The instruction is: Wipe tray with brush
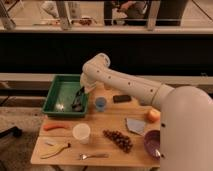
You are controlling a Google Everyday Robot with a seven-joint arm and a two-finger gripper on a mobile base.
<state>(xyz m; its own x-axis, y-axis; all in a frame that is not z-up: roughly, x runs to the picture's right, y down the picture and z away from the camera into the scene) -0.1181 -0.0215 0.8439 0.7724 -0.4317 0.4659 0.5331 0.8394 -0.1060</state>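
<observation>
The green tray sits at the table's back left corner. My white arm reaches from the right, over the table, down into it. My gripper is a dark shape hanging low over the tray's right half, close to its floor. I cannot make out the brush as separate from that dark shape, and it lies nowhere else on the table.
A blue cup stands just right of the tray, with a flat black block beyond it. A carrot, white cup, grapes, banana, fork, grey cloth, orange and purple bowl fill the front.
</observation>
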